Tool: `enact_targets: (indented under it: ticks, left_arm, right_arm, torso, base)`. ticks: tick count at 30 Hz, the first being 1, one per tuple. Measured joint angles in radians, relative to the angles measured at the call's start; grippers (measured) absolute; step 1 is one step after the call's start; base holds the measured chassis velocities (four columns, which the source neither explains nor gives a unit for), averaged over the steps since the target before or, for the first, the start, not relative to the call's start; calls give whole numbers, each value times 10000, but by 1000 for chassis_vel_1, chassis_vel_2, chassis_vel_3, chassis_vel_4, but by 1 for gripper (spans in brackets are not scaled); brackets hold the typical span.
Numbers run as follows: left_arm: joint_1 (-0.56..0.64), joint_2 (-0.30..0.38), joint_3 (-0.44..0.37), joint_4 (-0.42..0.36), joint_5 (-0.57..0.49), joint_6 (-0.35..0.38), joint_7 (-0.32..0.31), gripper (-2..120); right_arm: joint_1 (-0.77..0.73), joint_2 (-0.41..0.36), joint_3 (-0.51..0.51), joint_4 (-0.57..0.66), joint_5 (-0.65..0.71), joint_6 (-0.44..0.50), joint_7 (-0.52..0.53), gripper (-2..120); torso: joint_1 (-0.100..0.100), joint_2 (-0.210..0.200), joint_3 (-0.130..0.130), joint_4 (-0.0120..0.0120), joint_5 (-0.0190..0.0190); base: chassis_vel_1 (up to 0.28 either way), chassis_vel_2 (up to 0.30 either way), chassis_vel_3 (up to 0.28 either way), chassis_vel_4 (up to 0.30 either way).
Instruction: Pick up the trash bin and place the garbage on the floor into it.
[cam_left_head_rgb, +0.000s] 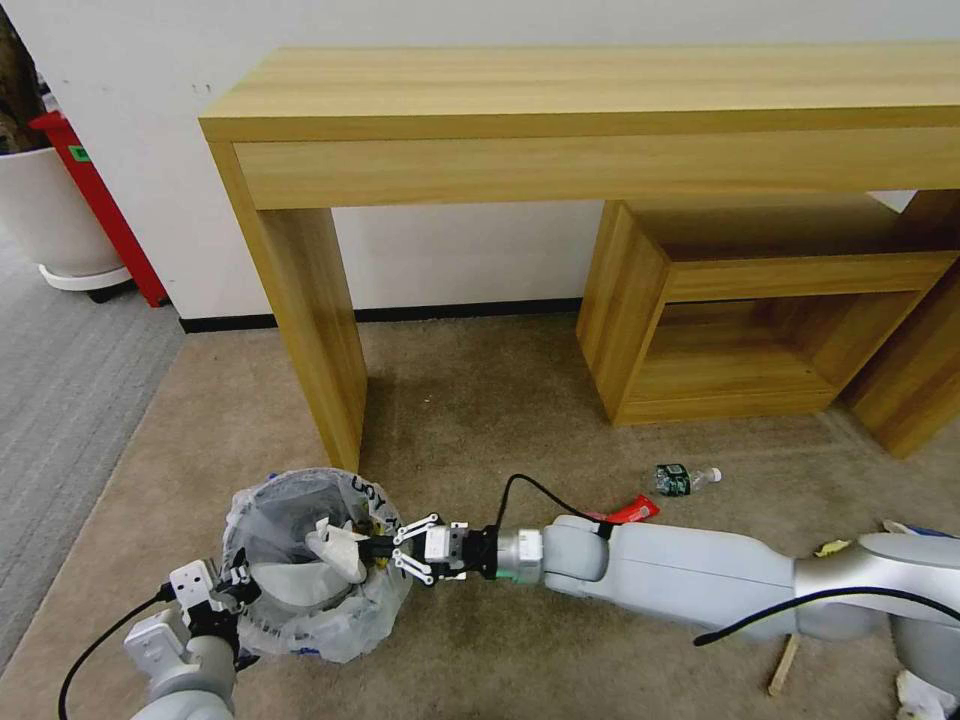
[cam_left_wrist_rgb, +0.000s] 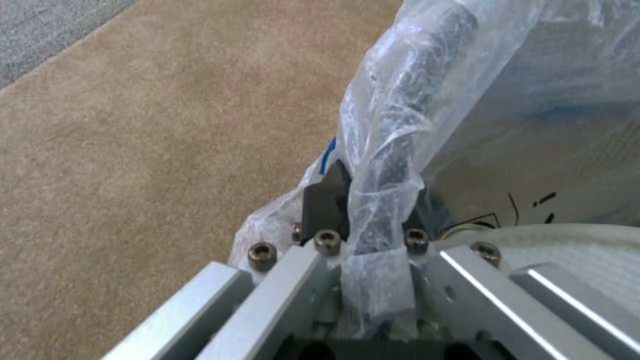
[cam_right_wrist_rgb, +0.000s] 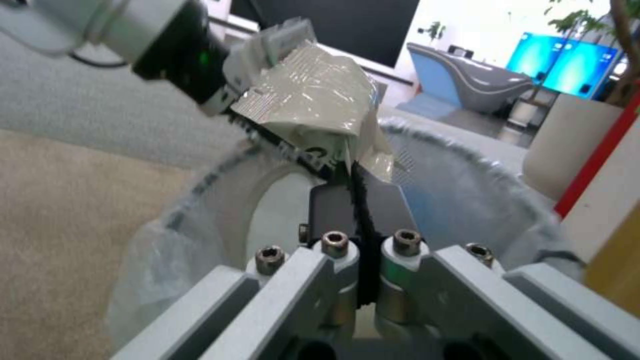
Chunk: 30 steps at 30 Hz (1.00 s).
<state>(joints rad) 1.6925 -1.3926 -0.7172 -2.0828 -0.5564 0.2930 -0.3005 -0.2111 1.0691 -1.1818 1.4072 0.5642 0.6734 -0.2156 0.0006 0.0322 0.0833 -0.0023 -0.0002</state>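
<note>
White crumpled wrapper, pinched in the right end effector, hung directly over the bin; left end effector clamped the bin's near rim above the floor.

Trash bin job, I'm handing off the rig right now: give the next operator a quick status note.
Left gripper: shut on the trash bin rim, bag pinched between its fingers.
Right gripper: over the bin mouth, shut on a pale wrapper.
Done: bin is in hand, one white item already inside.
Left on the floor: green-labelled bottle, red wrapper, wooden stick, scraps beside the right arm.
</note>
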Motion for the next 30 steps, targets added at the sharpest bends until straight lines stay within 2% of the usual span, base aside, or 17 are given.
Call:
enact_targets:
  ticks: [6,13,23,24,28,29,30]
  left_arm:
    - [29,-12,-1,-22,-2,0,13,0]
    - [46,0,1,-22,-5,-13,26,0]
    - [115,-44,75,-32,26,-18,80,0]
    - [115,-44,75,-32,26,-18,80,0]
    - [128,-46,78,-32,41,-18,86,0]
    - [128,-46,78,-32,41,-18,86,0]
    - [128,-42,75,-27,41,-18,88,0]
  right_arm:
    - [22,853,-193,-595,-109,-134,278,0]
    - [12,1257,-142,-1038,-292,-324,556,0]
    - [-142,1256,147,-1516,-524,-327,635,37]
    - [-142,1256,147,-1516,-524,-327,635,37]
    - [-296,1099,444,-1424,-573,-306,678,55]
    - [-296,1099,444,-1424,-573,-306,678,55]
    - [-343,987,567,-1248,-519,-357,796,60]
  torso:
    - [0,0,0,1,1]
    - [0,1,0,0,0]
    - [0,0,0,0,1]
    - [0,0,0,0,1]
    - [0,0,0,0,2]
    - [0,0,0,0,2]
    - [0,0,0,0,2]
  base:
    - [0,0,0,0]
    - [0,0,0,0]
    - [0,0,0,0]
    - [0,0,0,0]
    - [0,0,0,0]
    - [0,0,0,0]
    - [0,0,0,0]
